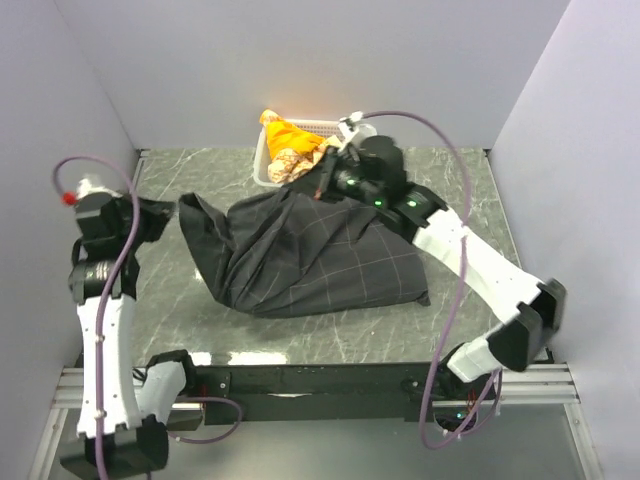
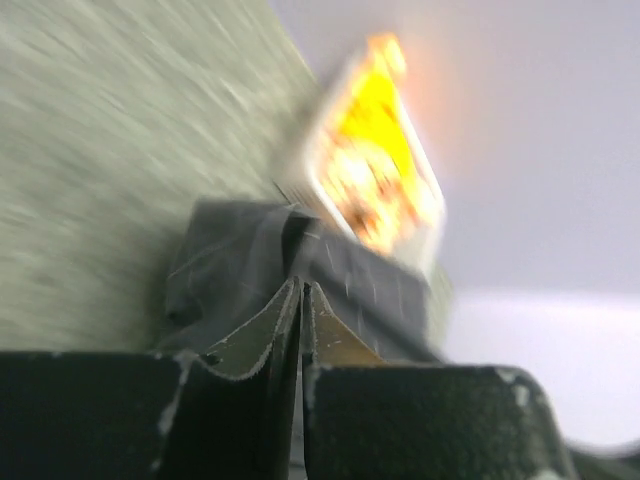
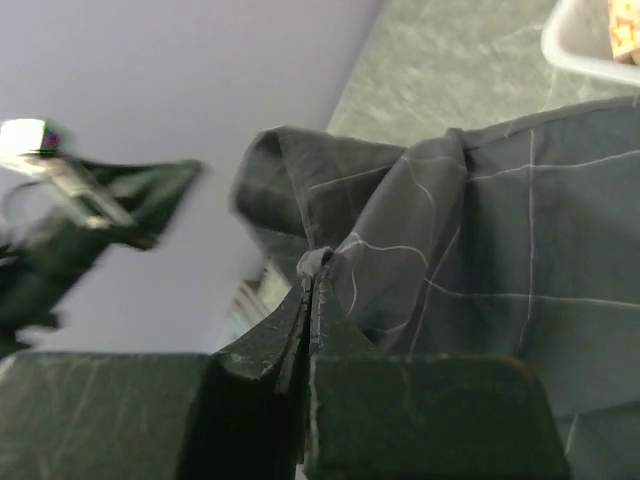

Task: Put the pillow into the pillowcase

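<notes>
Far left, the left hand [image 2: 302, 290] has its fingers nearly together, a thin slit between; blur hides whether they nip cloth, and if that corner goes, the opening sags. Centre, the soft charcoal checked fabric pillowcase [image 1: 320, 255] lies bulging and creased on the marbled grey worktop [image 1: 460, 190]; the pillow is out of sight, likely inside. Right of centre, the right hand [image 3: 312, 275] pinches a thin fold that could slide free near the white mesh basket [image 1: 262, 168].

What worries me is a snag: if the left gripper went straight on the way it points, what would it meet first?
Most likely the pillowcase: its dark checked corner lies bunched just ahead of the left gripper. The basket stands farther on. Blur leaves the gap unclear.
</notes>
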